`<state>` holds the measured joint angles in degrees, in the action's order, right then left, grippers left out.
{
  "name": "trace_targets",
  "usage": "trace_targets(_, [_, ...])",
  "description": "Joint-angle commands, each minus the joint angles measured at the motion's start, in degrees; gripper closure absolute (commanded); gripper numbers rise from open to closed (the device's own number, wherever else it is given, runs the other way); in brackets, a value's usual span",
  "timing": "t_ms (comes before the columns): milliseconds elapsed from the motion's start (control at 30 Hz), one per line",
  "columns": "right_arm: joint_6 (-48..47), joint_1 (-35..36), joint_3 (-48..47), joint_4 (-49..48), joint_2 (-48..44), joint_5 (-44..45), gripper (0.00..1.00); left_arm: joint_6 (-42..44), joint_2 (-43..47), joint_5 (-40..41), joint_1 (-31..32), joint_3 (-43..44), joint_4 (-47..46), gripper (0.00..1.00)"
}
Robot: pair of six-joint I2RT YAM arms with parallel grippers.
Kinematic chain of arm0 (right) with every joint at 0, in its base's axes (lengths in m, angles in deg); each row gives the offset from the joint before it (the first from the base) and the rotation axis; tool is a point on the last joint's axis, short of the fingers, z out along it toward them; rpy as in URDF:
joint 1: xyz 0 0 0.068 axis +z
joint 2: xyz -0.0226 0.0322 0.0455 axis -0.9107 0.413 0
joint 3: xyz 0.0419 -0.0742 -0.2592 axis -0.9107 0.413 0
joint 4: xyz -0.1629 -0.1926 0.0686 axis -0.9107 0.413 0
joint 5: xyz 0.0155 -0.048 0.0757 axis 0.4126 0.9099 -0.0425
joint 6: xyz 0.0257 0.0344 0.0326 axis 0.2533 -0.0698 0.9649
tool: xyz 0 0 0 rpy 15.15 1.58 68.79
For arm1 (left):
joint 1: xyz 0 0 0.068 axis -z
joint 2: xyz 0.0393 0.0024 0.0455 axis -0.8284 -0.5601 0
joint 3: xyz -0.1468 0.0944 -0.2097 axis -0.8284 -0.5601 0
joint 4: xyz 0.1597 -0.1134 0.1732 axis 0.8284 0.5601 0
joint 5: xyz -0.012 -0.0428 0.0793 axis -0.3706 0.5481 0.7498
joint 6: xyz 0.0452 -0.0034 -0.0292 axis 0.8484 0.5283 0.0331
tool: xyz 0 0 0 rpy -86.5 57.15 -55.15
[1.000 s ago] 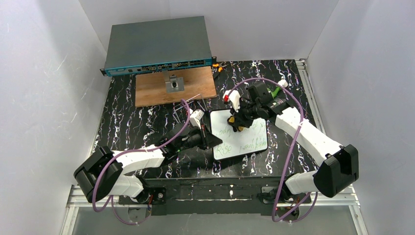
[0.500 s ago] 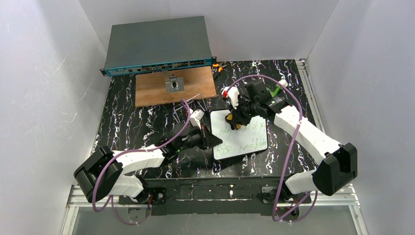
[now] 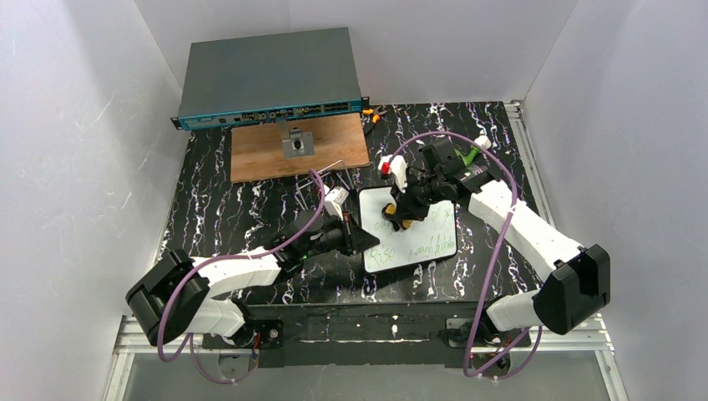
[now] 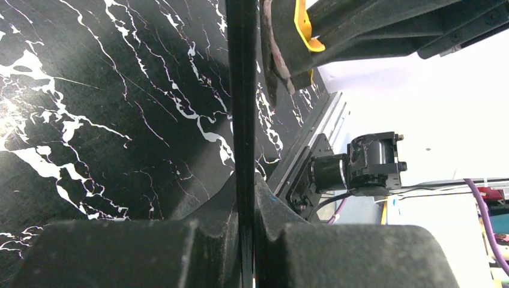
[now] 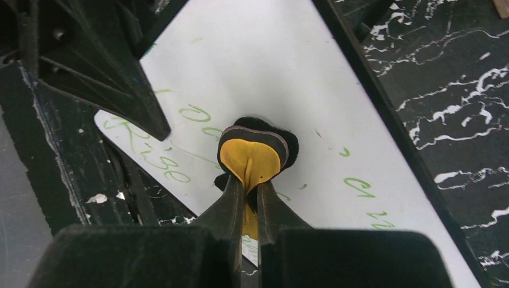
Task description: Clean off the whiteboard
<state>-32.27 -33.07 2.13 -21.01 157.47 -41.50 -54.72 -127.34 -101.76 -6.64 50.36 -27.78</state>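
Black marbled table (image 3: 217,209) is below the held-up whiteboard (image 3: 434,230) at centre frame, with the left gripper (image 3: 360,238) clamping its left rim and the right gripper (image 3: 399,215) pinching an eraser (image 5: 252,150) onto it — the upper part is looking wiped, while green writing is remaining lower down.

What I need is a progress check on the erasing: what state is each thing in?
whiteboard, green writing left on part, one edge clamped.
eraser, resting on whiteboard, pinched.
left claw, shut on whiteboard edge.
right claw, shut on eraser.
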Motion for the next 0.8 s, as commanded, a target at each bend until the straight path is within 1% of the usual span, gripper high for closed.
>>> trace_targets(0, [0.8, 0.0, -1.8, 0.3, -0.3, -3.6, 0.99, 3.0, 0.8, -0.7, 0.0, 0.0, 1.3, 1.0])
trace_targets(167, [5.8, 0.0, -3.9, -3.5, 0.8, 3.2, 0.99, 3.0, 0.3, -1.1, 0.0, 0.4, 1.2, 1.0])
trace_targets(267, [7.0, -0.5, -4.0, -5.0, 1.2, 6.8, 0.99, 3.0, 0.3, -1.2, -0.1, 0.4, 1.3, 1.0])
trace_targets(400, [7.3, -1.7, -2.7, -6.2, 0.7, 8.9, 0.99, 3.1, 0.5, -1.0, -0.2, 0.1, 1.2, 1.0])
trace_targets(500, [6.0, -3.2, -2.8, -4.4, -0.1, 5.6, 0.99, 3.1, 0.4, -1.0, -0.3, 0.0, 1.0, 1.0])
trace_targets(633, [2.3, -6.0, -4.6, 1.3, -2.4, -7.2, 0.99, 3.0, 0.3, -0.9, -0.5, -0.3, 0.9, 1.0])
trace_targets(700, [2.3, -7.1, -4.8, 1.6, -3.5, -8.5, 0.99, 2.9, 0.0, -0.8, -0.6, -0.4, 0.8, 1.0])
trace_targets(767, [3.4, -8.3, -4.7, 0.7, -3.8, -6.7, 0.99, 2.9, -0.2, -0.9, -0.7, -0.2, 0.7, 1.0])
